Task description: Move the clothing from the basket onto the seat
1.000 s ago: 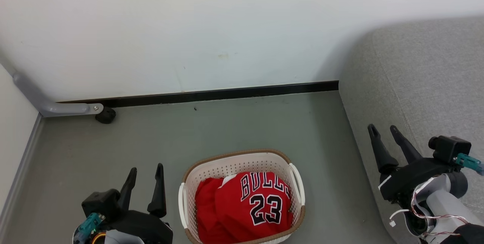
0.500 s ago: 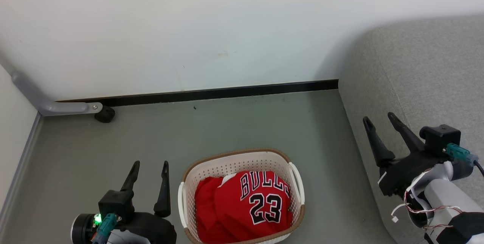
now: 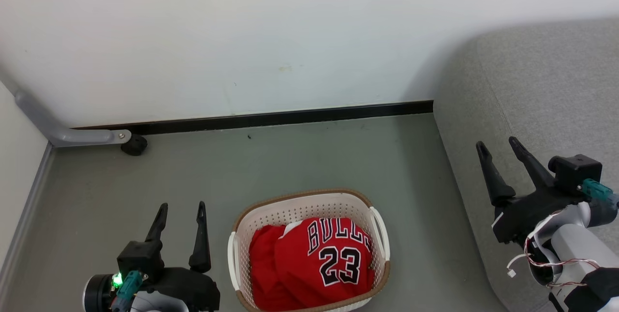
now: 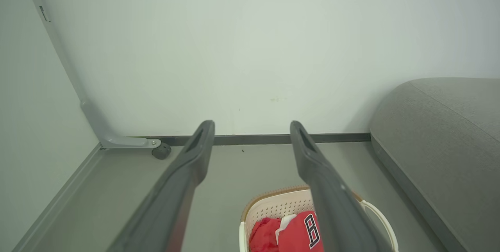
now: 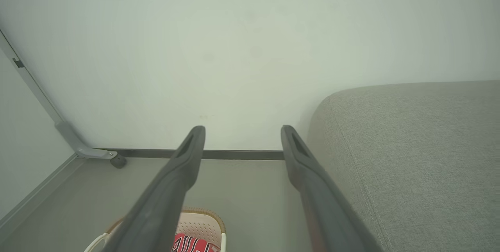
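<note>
The cream basket point(image 3: 300, 205) with a brown rim sits on the grey floor at the bottom centre of the head view, and it holds the red clothing point(image 3: 314, 263), a "BULLS 23" jersey lying on top. The light-grey seat point(image 3: 546, 99) rises on the right. My left gripper point(image 3: 183, 207) hangs open just left of the basket, with nothing between its fingers. My right gripper point(image 3: 498, 142) is open over the seat's left edge, also holding nothing. The left wrist view shows the basket point(image 4: 273, 209) and the clothing point(image 4: 289, 234) under the left gripper point(image 4: 252, 124). The right wrist view has the right gripper point(image 5: 242, 129), the basket point(image 5: 203, 222) and the seat point(image 5: 422, 150).
A white wall point(image 3: 242, 36) with a black skirting strip point(image 3: 271, 119) closes the far side. A grey metal leg with a black caster point(image 3: 134, 144) stands at the far left corner. Bare grey floor point(image 3: 300, 157) lies between the basket and the wall.
The left gripper has turned at the wrist and shifted slightly beside the basket. The right gripper has lifted and edged to the right over the seat's edge. Basket and clothing lie as before.
</note>
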